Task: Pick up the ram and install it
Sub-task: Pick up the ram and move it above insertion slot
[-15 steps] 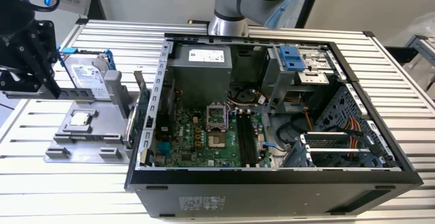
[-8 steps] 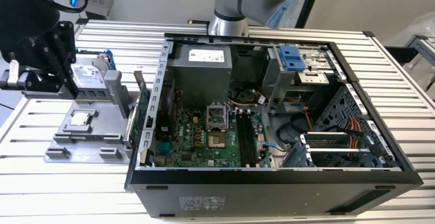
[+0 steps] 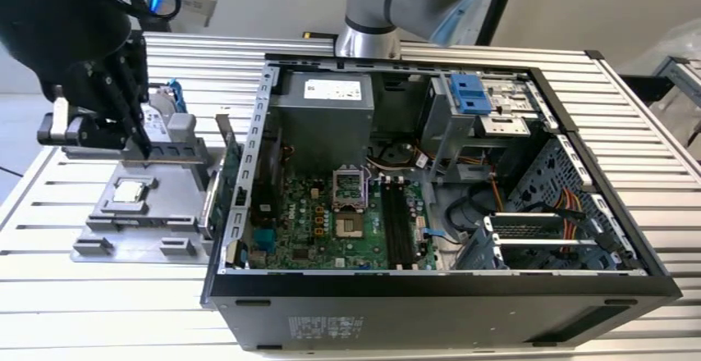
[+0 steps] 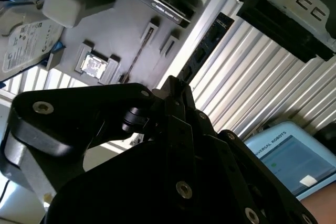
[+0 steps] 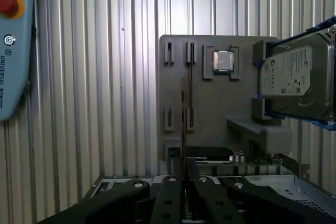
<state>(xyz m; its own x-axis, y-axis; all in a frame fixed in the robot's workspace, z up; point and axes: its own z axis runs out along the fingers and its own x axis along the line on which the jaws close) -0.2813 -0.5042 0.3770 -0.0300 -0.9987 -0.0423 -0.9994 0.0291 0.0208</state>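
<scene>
My black gripper (image 3: pixel 139 149) hangs over the grey fixture tray (image 3: pixel 121 230) at the exterior view's left, outside the open computer case (image 3: pixel 438 283). Its fingers are shut on the ram (image 5: pixel 184 124), a thin stick seen edge-on in the first wrist view, reaching out from the fingertips (image 5: pixel 185 174) above the tray (image 5: pixel 210 103). In the second wrist view the ram (image 4: pixel 210 40) shows as a dark narrow board with chips, extending from the gripper (image 4: pixel 176 85). The motherboard's long black slots (image 3: pixel 396 221) lie inside the case, well away from the gripper.
On the tray sit a small silver processor chip (image 3: pixel 131 190), a hard drive (image 5: pixel 294 77) in a blue holder and an upright green expansion card (image 3: pixel 225 164) next to the case wall. A teach pendant (image 5: pixel 13 51) lies on the ribbed metal table (image 3: pixel 66 312).
</scene>
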